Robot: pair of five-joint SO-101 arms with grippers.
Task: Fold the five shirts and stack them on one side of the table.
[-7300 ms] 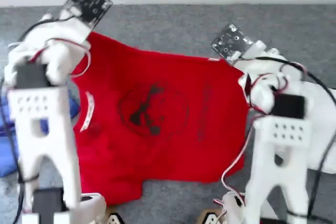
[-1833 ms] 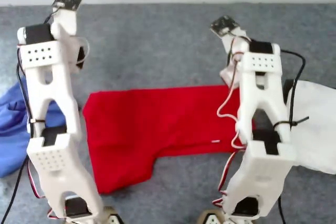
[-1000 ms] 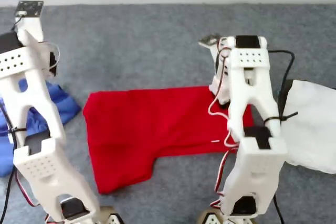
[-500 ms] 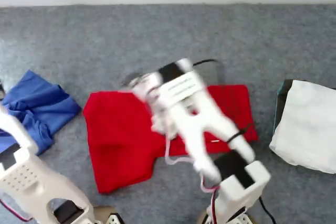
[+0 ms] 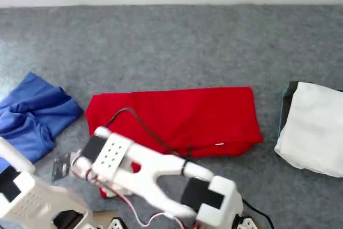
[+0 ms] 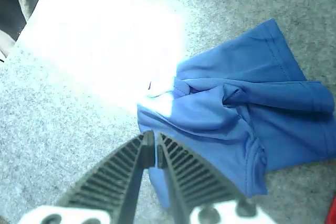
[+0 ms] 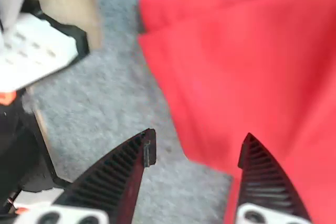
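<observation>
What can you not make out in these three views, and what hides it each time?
High view: the right arm covers the near left corner of the red shirt.
High view: the picture's edge cuts off the white folded stack and the blue shirt.
Left wrist view: glare whites out the table beside the blue shirt.

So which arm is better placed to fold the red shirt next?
Probably the right. Its gripper hangs open at the edge of the red shirt, while the left gripper is shut over the blue shirt, off to the side.
</observation>
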